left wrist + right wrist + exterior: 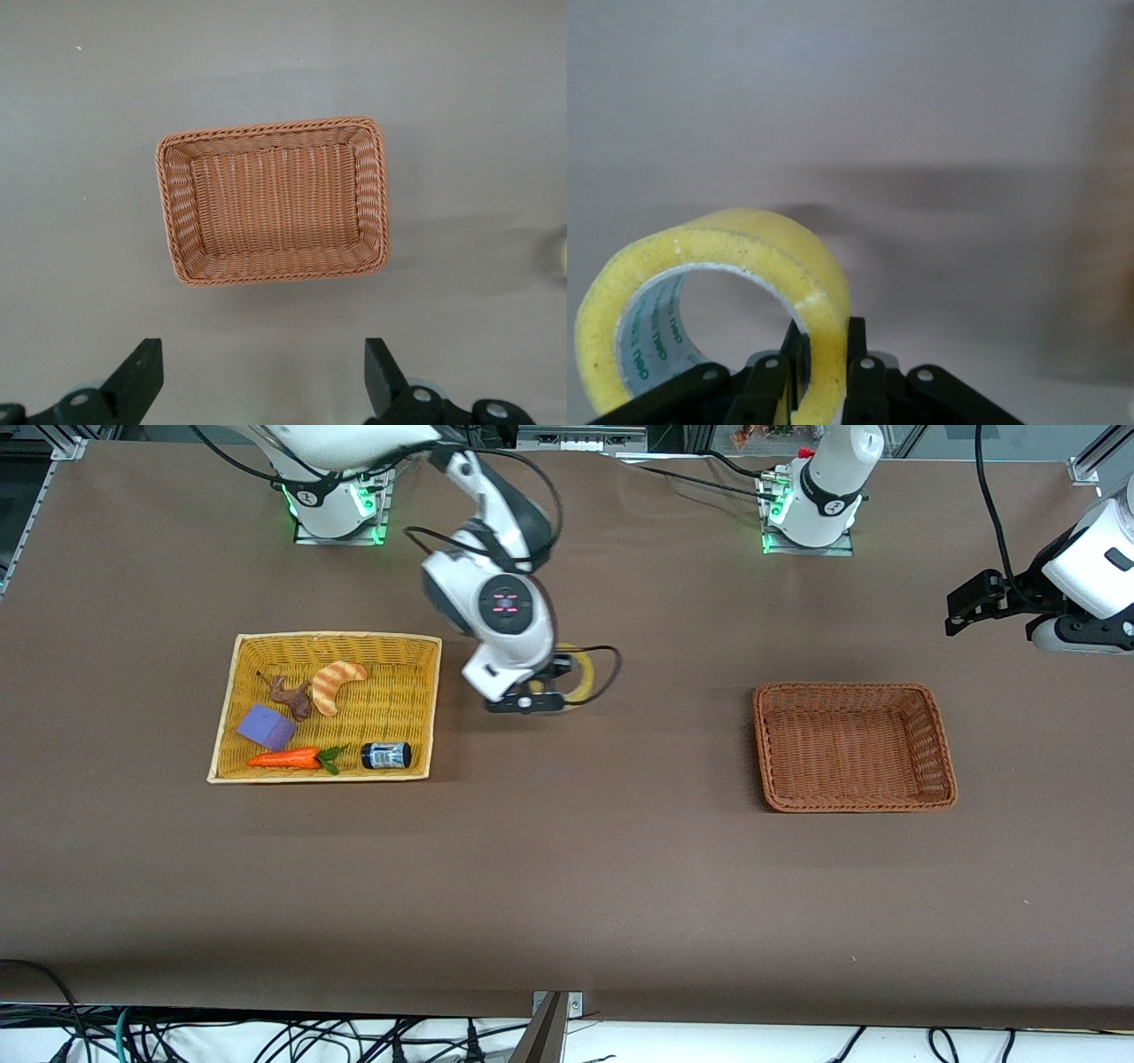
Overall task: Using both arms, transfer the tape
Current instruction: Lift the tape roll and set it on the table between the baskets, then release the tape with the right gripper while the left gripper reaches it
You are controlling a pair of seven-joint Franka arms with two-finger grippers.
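The brown table (567, 886) is being shared by 2 baskets: a yellow one (403, 691) toward the right arm's end and a brown one (771, 753) toward the left arm's end. The left gripper (261, 381) is being kept wide apart, high over the brown basket. The tape (824, 301) is being pinched through its wall by the right gripper (824, 372), over the table beside the yellow basket.

Tape (713, 305) hangs roughly flat in the air, its wall between the right gripper (824, 376) fingers (858, 354) — brown basket (273, 211) ahead of left gripper (261, 376) fingers (142, 372).
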